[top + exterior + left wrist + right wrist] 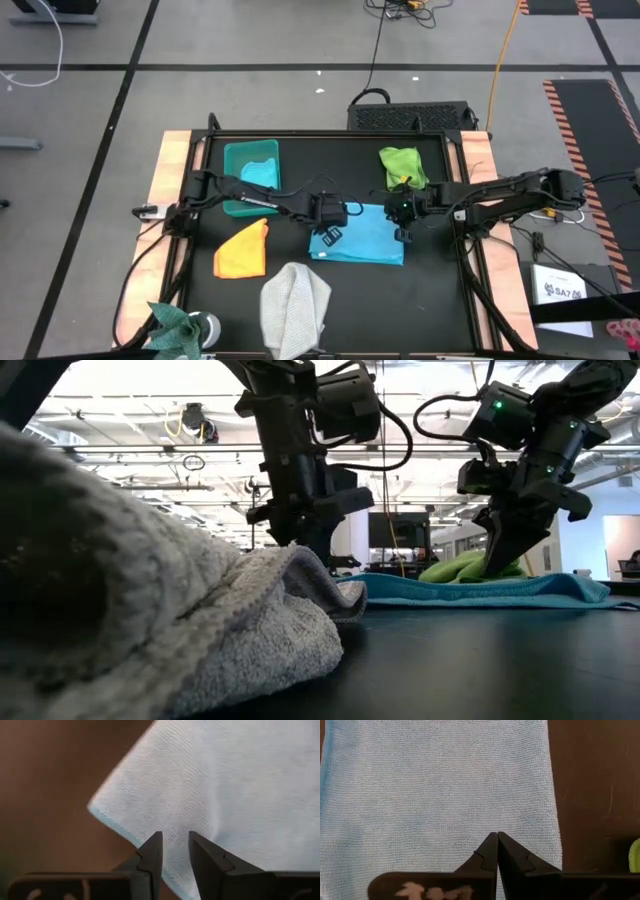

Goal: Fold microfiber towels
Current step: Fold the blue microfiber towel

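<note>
Left claw (175, 847) narrowly parted over the light blue towel (362, 236) corner — apparently just letting go; right claw (497, 845) pinched empty (fingertips together), pressing the far edge flat.

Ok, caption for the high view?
Both grippers, left and right, over the light blue towel mid-table.

Two dark, slender jointed arms are seen, each built of black links. Black cables are looped along both arms and round the wrists. A small green light is lit near the right wrist. Each tool, left tool (175, 851) and right tool (497, 851), is formed of two black, wedge-shaped fingers with stepped notches.
</note>
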